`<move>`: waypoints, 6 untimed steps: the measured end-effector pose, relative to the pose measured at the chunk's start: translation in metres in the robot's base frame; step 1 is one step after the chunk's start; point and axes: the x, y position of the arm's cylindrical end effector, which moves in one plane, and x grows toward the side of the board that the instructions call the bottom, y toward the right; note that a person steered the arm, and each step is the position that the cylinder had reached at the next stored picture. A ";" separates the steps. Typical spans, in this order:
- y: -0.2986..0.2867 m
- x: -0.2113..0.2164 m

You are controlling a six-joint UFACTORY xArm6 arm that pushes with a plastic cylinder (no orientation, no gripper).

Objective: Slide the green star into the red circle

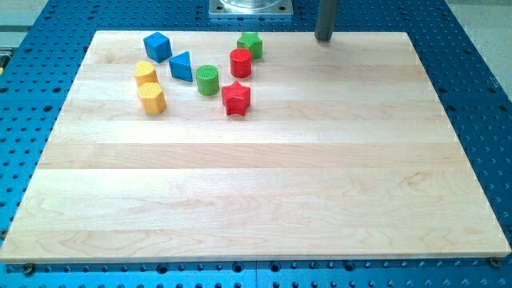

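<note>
The green star sits near the view's top, touching or nearly touching the red circle just below and left of it. My tip rests at the board's top edge, to the right of the green star with a clear gap between them.
A red star, green circle, blue triangle, blue cube and two yellow blocks cluster at the top left of the wooden board. A metal mount stands beyond the top edge.
</note>
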 end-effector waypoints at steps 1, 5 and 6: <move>-0.093 0.018; -0.148 0.119; -0.196 0.134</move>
